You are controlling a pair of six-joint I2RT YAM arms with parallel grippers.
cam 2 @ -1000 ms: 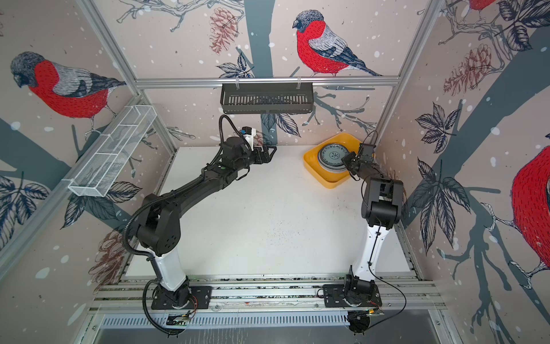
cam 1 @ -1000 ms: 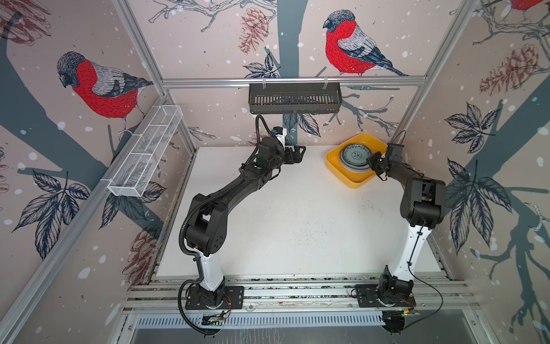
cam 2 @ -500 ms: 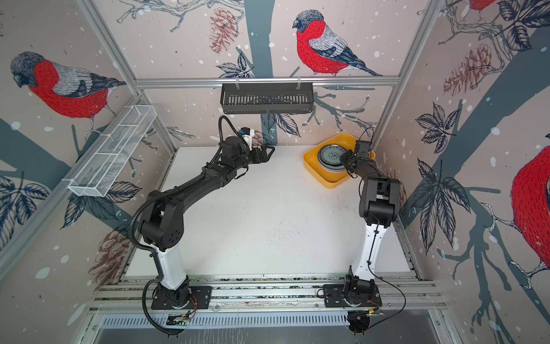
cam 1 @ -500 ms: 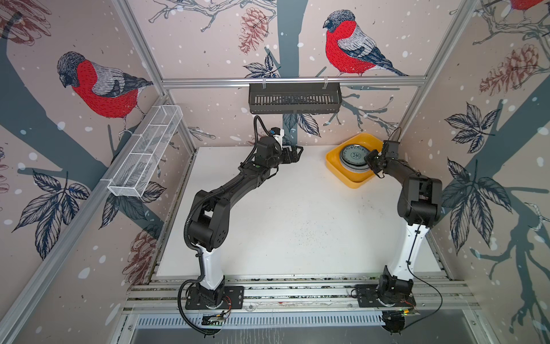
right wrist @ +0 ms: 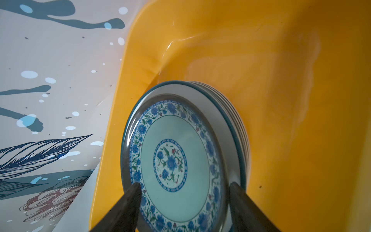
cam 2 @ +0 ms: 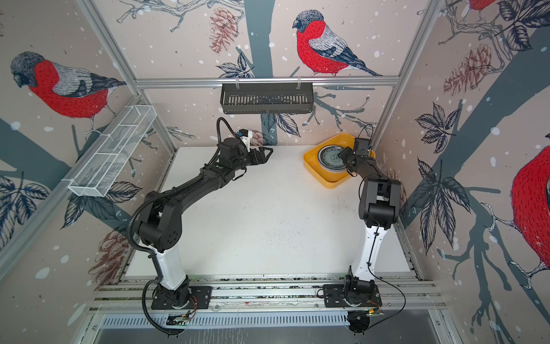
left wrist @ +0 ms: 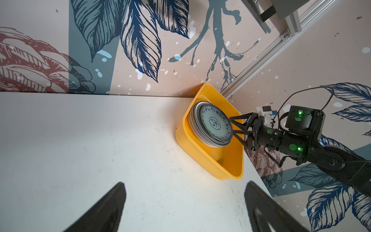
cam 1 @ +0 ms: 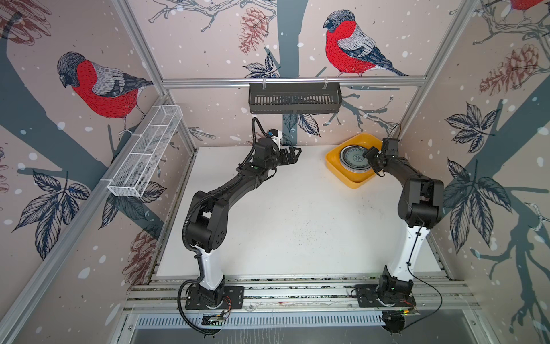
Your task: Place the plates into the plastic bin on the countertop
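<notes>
The round plates [cam 1: 355,160] [cam 2: 329,159] [left wrist: 202,128] lie flat in one stack inside the shallow yellow-orange plastic bin [cam 1: 357,182] [cam 2: 331,182] [left wrist: 200,158] [right wrist: 281,80]. The stack sits off-centre in the bin, and bare bin floor shows on the side nearer the countertop's front edge. Topmost is a round teal plate [left wrist: 215,125] [right wrist: 174,158] with blue flowered bands. Under it shows a white plate with a thin dark rim, and below that only the stacked rims of several more, too close to count.

The bin stands in the back right corner of the flat matte white countertop [cam 1: 297,223] [cam 2: 268,214] [left wrist: 80,140], turned so that one of its corners points toward the middle.

The right gripper [cam 1: 369,154] [cam 2: 342,155] [left wrist: 231,125] [right wrist: 184,183] reaches into the bin at the stack's edge nearest the right edge of the countertop. Its two black fingers are spread apart, one to each side over the teal plate's face, and clamp nothing; the plate lies level on the stack.

The left gripper [cam 1: 296,155] [cam 2: 269,153] [left wrist: 185,183] hangs above the back edge of the countertop near its middle, well apart from the bin and pointing toward it. Its fingers are spread wide with only bare countertop between them.

A black slatted basket [cam 1: 294,98] [cam 2: 266,98] hangs on the aluminium rail across the back wall, and a long white wire-mesh rack [cam 1: 145,152] [cam 2: 110,152] on the rail along the left wall.
</notes>
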